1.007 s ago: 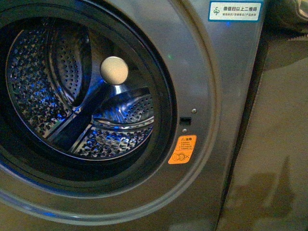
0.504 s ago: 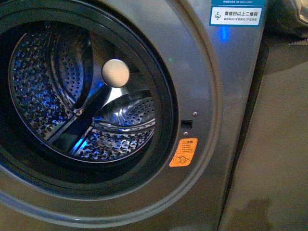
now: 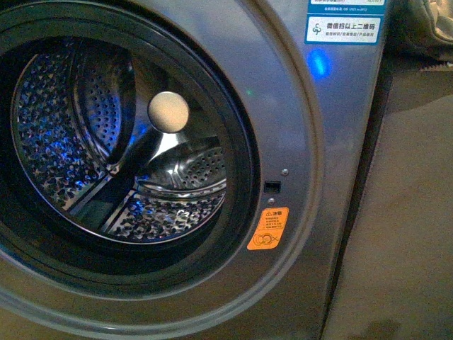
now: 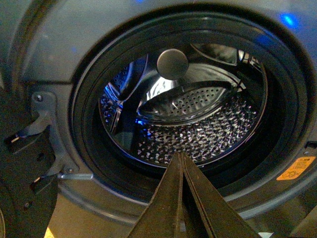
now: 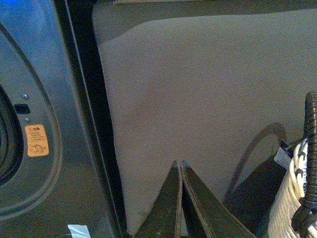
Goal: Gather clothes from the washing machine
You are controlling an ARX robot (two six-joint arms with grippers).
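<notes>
The washer [image 3: 297, 127] fills the left of the front view, its door swung aside, so the dark rubber rim and the steel drum [image 3: 71, 142] are exposed. I see only perforated metal, 1 pale round cap [image 3: 168, 112] at the far end and blue glints; the clothes are nowhere in any view, so they may lie in a low part of the drum I cannot see, or already be out. The left gripper [image 4: 181, 156] hangs just outside the near lip of the mouth, jaws pressed together and empty. Further right sits the orange sticker [image 3: 268, 228], then the washer's edge and a plain grey upright panel. The right gripper [image 5: 179, 163] points at that panel, jaws together too, holding nothing, with the basket [image 5: 294, 198] close at its right. Reaching in with jaws together risks scraping the drum and missing any fabric.
</notes>
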